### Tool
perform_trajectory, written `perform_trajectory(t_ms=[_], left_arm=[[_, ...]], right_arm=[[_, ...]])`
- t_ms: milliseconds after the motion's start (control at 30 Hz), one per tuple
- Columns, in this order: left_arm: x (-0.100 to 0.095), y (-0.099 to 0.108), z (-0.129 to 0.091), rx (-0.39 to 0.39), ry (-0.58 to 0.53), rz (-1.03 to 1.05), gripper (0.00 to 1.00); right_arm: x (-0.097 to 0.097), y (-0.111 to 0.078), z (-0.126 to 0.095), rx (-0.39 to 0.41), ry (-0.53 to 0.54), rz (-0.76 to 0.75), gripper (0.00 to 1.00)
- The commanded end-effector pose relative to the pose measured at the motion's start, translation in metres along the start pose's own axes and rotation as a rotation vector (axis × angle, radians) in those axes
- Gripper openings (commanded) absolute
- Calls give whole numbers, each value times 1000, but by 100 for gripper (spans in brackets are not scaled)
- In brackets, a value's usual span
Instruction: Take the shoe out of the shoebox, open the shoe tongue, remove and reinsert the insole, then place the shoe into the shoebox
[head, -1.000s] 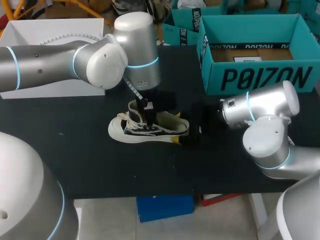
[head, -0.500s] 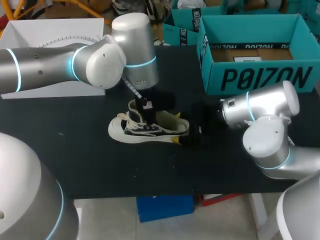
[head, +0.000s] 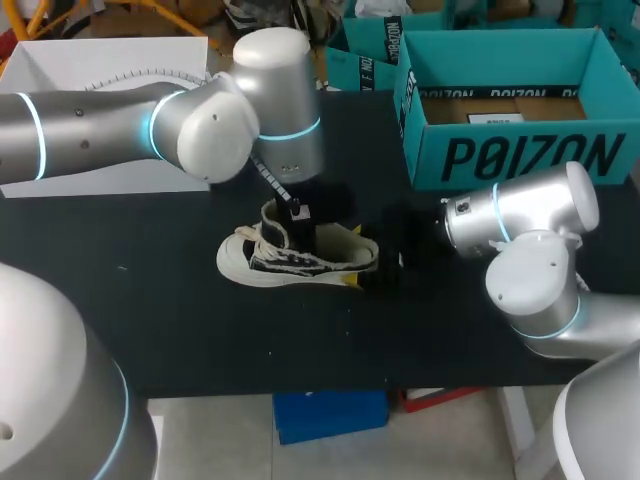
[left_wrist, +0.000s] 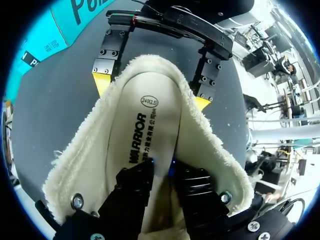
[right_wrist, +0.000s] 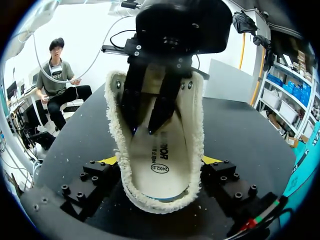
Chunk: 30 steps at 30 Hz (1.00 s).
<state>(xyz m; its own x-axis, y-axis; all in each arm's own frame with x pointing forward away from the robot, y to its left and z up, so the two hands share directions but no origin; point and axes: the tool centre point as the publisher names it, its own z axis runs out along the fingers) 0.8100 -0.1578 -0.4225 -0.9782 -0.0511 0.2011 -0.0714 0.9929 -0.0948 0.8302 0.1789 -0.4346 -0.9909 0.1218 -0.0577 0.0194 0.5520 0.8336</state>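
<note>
A black and cream low shoe (head: 290, 258) with a fleecy lining lies on the black table (head: 150, 300). My right gripper (right_wrist: 159, 161) is shut on its heel, one yellow tip pressed against each side of the collar (left_wrist: 150, 65). My left gripper (left_wrist: 162, 169) reaches down into the shoe's mouth. Its black fingers (right_wrist: 131, 107) stand a little apart, with the tips on the printed insole (left_wrist: 145, 117) and nothing between them. The insole lies flat inside the shoe. The teal shoebox (head: 520, 150) stands open at the back right, apart from the shoe.
A white box (head: 100, 70) stands at the table's back left, behind my left arm. A second teal box (head: 365, 50) sits behind the shoebox. Bare black tabletop stretches in front of and to the left of the shoe.
The left gripper's fingers have parted slightly inside the shoe, and its wrist has shifted a little right. The shoe and the right arm have stayed put.
</note>
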Motion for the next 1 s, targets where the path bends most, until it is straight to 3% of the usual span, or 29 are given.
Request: perform_trajectory(t_ms=[33,467,733,833,900,1000], left_arm=[[10,-2,22,-45,-79,-14,24],[2,26,48,-171,-262,-45,21],[-8,40,69,-345,-500,-59,18],[-12,44,74,-374,-554,-68,24],[-16,47,77,-381,-577,-82,18],[-23,51,81,-382,-600,-98,19]], right_arm=[[-1,1,1,2,-1,2,0],[-1,1,1,2,-1,2,0],[-1,1,1,2,-1,2,0],[-1,1,1,2,-1,2,0],[-1,1,1,2,-1,2,0],[-1,1,1,2,-1,2,0]])
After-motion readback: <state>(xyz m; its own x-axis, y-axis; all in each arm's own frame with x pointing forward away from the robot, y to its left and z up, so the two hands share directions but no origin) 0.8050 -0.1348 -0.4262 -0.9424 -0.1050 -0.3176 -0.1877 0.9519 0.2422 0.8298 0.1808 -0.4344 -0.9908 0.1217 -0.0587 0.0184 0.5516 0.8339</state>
